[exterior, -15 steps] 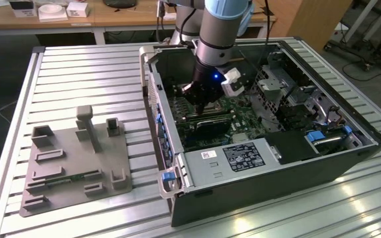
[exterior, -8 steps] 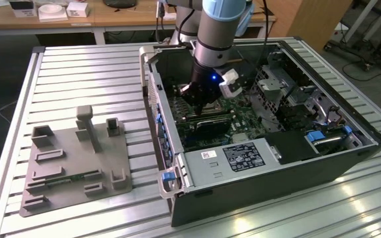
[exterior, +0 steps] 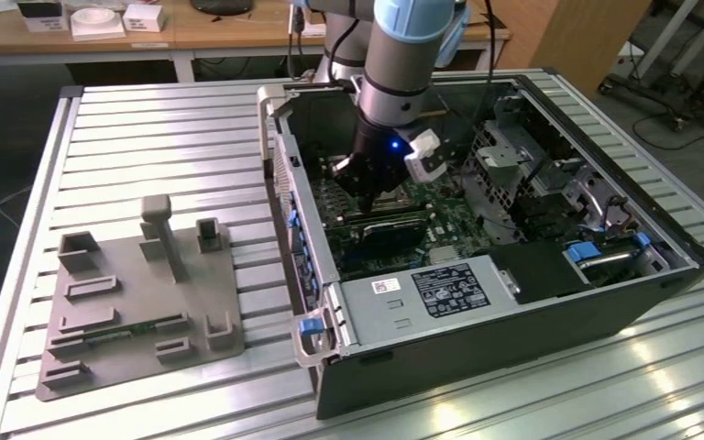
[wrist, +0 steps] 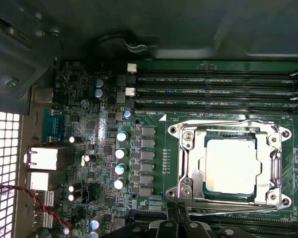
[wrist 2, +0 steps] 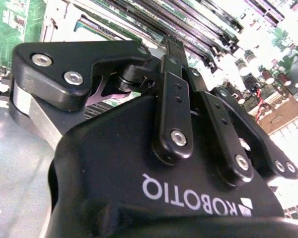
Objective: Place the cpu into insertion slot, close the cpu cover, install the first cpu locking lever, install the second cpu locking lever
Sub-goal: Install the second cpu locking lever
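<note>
First wrist view: cpu [wrist: 230,166] seated in insertion slot [wrist: 207,194] beneath lowered cpu cover [wrist: 191,163], mid-motherboard [wrist: 154,153]. Thin wire levers likely springy; push near ends. Gripper [wrist 2: 171,44] jaw state: closed.

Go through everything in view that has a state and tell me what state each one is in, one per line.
cpu: seated in the insertion slot, face up.
cpu cover: closed down flat around the cpu.
computer case: lying on its side, side panel off, interior exposed.
gripper: lowered inside the case above the motherboard, holding nothing that shows.
memory slots: look empty.
</note>
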